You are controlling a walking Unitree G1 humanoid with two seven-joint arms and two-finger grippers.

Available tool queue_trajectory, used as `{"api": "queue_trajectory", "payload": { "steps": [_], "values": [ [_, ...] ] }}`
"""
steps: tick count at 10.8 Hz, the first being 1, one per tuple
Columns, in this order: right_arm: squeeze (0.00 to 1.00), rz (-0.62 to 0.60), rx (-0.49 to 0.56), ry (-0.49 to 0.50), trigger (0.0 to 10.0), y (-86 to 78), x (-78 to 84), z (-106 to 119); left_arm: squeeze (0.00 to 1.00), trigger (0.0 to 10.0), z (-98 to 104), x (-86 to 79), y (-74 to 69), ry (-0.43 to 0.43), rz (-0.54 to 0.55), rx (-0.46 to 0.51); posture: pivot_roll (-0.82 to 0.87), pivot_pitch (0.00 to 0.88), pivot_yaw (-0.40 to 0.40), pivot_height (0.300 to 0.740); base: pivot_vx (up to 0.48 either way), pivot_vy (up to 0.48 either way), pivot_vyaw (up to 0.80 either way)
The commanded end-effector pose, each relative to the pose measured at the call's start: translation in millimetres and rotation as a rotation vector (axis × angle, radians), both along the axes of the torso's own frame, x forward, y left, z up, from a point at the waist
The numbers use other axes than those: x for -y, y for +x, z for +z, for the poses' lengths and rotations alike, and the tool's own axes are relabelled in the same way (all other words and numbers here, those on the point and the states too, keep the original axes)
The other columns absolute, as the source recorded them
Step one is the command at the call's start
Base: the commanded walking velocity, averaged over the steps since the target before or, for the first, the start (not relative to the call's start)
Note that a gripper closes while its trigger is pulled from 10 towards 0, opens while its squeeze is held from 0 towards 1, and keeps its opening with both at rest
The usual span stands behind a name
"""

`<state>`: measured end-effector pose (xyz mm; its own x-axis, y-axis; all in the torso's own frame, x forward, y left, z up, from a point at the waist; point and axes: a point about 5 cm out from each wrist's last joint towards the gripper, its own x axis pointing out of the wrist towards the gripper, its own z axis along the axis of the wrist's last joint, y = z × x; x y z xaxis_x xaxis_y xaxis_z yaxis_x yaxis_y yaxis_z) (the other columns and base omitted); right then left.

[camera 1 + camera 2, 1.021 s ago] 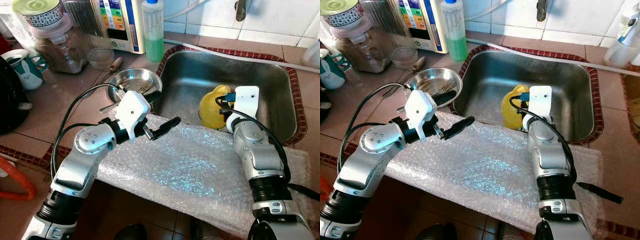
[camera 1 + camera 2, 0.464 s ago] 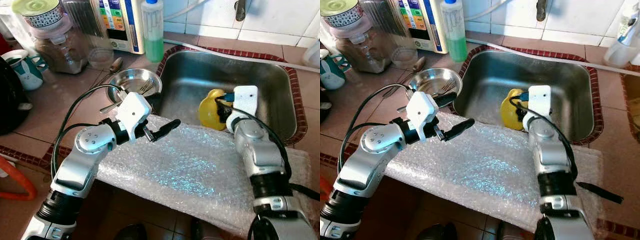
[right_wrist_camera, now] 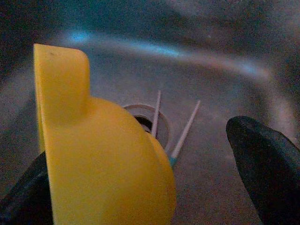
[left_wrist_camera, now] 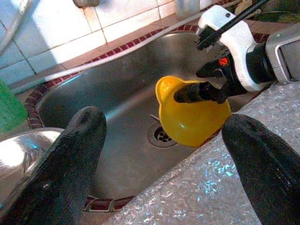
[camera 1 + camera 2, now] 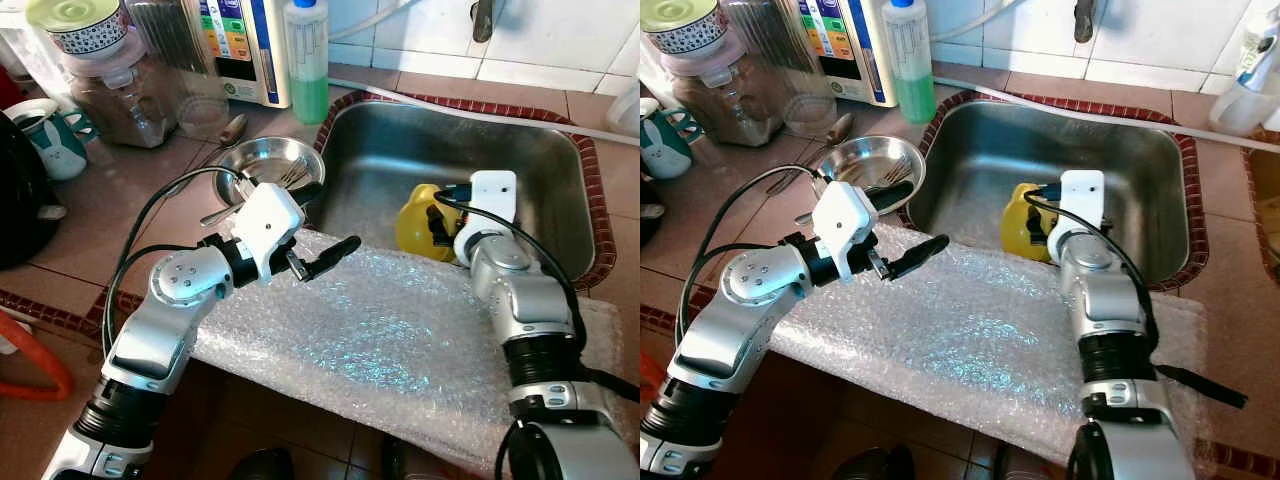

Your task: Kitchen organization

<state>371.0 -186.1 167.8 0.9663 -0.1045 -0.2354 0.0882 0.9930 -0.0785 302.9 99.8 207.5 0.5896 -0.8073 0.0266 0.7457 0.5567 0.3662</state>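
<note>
Left wrist view: right tool (image 4: 199, 91) spread around the yellow funnel (image 4: 187, 115) — one finger inside; closing off-centre could tip it into the sink (image 4: 112, 89).

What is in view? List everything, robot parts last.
sink: one, steel, in the counter.
yellow vessel: one, yellow, in the sink.
thin sticks: two, pale, by the drain.
bubble wrap: one sheet, clear, over the counter's edge.
bowl: one, steel, left of the sink.
soap bottle: one, green, behind the bowl.
mug: one, white and teal, far left.
left tool: one, black, open above the bubble wrap.
right tool: one, black, open around the yellow vessel.
</note>
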Motion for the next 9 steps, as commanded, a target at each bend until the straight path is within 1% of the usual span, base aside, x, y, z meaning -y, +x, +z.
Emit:
{"api": "queue_trajectory", "payload": {
  "steps": [1, 2, 3, 4, 5, 6, 7, 8, 9],
  "values": [
    [1.00, -0.028, 0.006, -0.028, 10.0, 1.5, 5.0, 1.6, 1.00, 10.0, 2.6, -0.6, 0.7, 0.008, 0.008, 0.021, -0.07, 0.204, 0.098, 0.740, 0.000, 0.000, 0.00],
    [1.00, 0.034, -0.105, 0.023, 10.0, 0.9, -1.1, -9.3, 1.00, 10.0, 2.8, -0.6, 1.2, 0.012, 0.011, 0.024, -0.08, 0.205, 0.098, 0.740, 0.000, 0.000, 0.00],
    [1.00, 0.026, -0.140, 0.026, 10.0, 1.0, -0.8, -13.7, 1.00, 10.0, 2.6, -0.1, 1.3, 0.013, 0.013, 0.026, -0.08, 0.205, 0.096, 0.740, 0.000, 0.000, 0.00],
    [1.00, 0.042, -0.142, 0.045, 10.0, 1.7, -2.1, -12.7, 1.00, 10.0, 2.5, -0.2, 1.2, 0.013, 0.016, 0.028, -0.07, 0.207, 0.097, 0.740, 0.000, 0.000, 0.00],
    [1.00, 0.043, -0.142, 0.039, 10.0, 2.5, -2.8, -11.2, 1.00, 10.0, 2.3, -0.1, 1.2, 0.012, 0.018, 0.029, -0.08, 0.207, 0.095, 0.740, 0.000, 0.000, 0.00],
    [1.00, -0.023, -0.114, 0.028, 10.0, 4.3, 5.6, -6.6, 1.00, 10.0, 1.7, -0.1, 0.8, 0.013, 0.017, 0.029, -0.07, 0.207, 0.091, 0.740, 0.000, 0.000, 0.00],
    [1.00, 0.000, -0.103, 0.108, 10.0, 6.2, 3.3, -3.6, 1.00, 10.0, 1.6, 0.2, 0.0, 0.009, 0.012, 0.028, -0.07, 0.208, 0.091, 0.740, 0.000, 0.000, 0.00],
    [1.00, -0.011, 0.008, 0.150, 10.0, 11.1, 4.3, 13.9, 0.00, 10.0, 1.2, 0.4, -0.3, 0.007, 0.009, 0.027, -0.08, 0.210, 0.092, 0.740, 0.000, 0.000, 0.00],
    [1.00, -0.046, 0.090, 0.037, 10.0, 13.4, 15.3, 27.3, 0.00, 10.0, 0.7, 1.4, -0.3, 0.009, 0.008, 0.028, -0.08, 0.211, 0.092, 0.740, 0.000, 0.000, 0.00]
  ]
}}
